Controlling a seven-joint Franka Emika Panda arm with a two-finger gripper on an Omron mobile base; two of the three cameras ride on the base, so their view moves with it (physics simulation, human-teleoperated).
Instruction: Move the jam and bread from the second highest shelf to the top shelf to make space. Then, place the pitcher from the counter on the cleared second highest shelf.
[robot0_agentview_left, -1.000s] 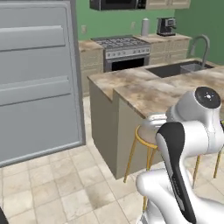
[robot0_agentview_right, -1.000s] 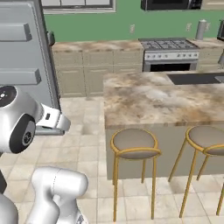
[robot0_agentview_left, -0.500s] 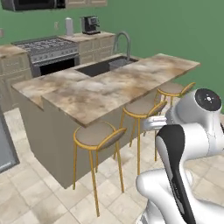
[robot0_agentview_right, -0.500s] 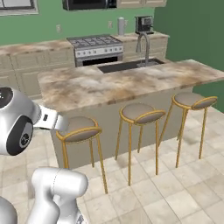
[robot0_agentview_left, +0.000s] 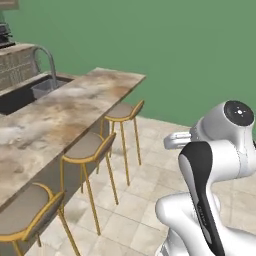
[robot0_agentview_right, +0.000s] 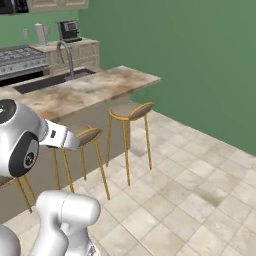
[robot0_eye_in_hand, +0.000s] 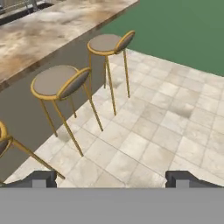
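My gripper (robot0_eye_in_hand: 113, 179) is open; its two dark fingertips (robot0_eye_in_hand: 43, 178) stand far apart with nothing between them, over the tiled floor beside the bar stools. The tan-and-brown marbled counter (robot0_agentview_left: 60, 115) of the island runs along the left, and appears again in the right base view (robot0_agentview_right: 85, 90) and at the upper left of the hand view (robot0_eye_in_hand: 57, 22). Nothing stands on the part of it I see. The jam, the bread, both shelves and the pitcher are out of view.
Three gold-legged stools line the island's near side, among them a far one (robot0_agentview_left: 122, 111) and a middle one (robot0_agentview_left: 87, 147). A sink with a curved faucet (robot0_agentview_left: 45, 60) is set in the island. A stove (robot0_agentview_right: 20, 55) and a coffee machine (robot0_agentview_right: 68, 30) stand behind. Open tiled floor (robot0_agentview_right: 200, 175) reaches the green wall.
The whole picture has swung to the right with the base: the grey fridge has left the frame, and the island's end, stools and green wall have come in. The gripper stays open.
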